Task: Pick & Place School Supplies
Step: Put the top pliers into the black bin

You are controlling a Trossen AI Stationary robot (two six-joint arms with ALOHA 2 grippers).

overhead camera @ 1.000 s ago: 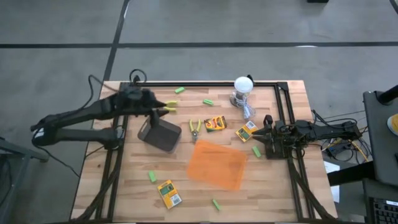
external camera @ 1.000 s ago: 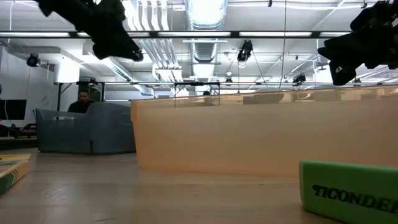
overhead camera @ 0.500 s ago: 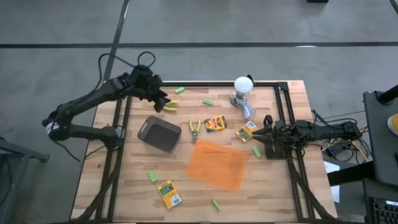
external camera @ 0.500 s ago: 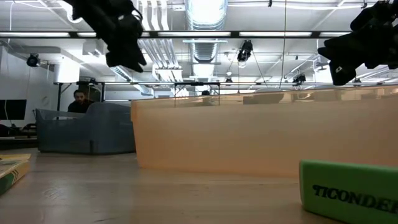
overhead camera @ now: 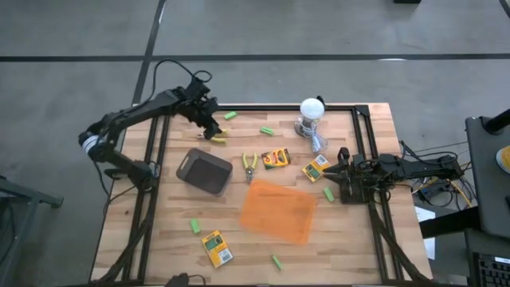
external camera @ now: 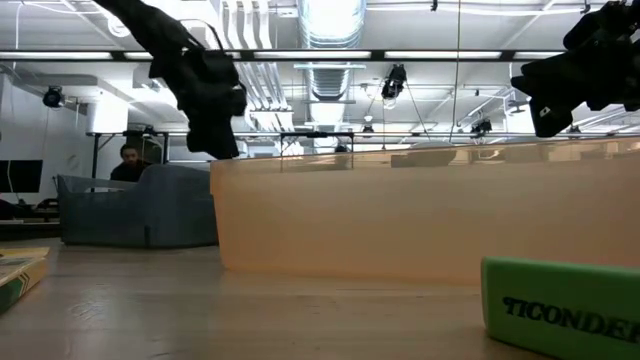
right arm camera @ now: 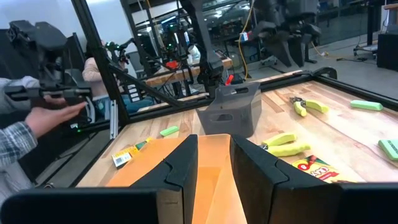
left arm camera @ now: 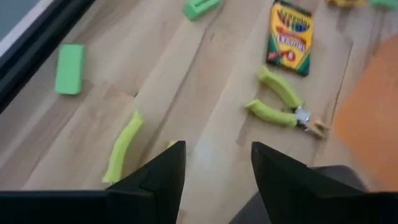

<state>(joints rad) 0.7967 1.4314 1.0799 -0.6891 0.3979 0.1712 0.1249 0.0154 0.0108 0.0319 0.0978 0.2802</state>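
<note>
My left gripper (overhead camera: 209,127) hovers, jaws parted and empty, over the yellow-handled pliers (overhead camera: 217,136) — next: descend, straddle one handle, close.

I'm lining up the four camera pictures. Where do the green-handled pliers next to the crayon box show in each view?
High view: green-handled pliers mid-table, just left of the crayon box.
Low view: not in it; the orange tray fills the middle.
Left wrist view: between crayon box and tray edge.
Right wrist view: beside the tray, near the crayon box.
Shared landmark: the orange tray, in all four.
</note>
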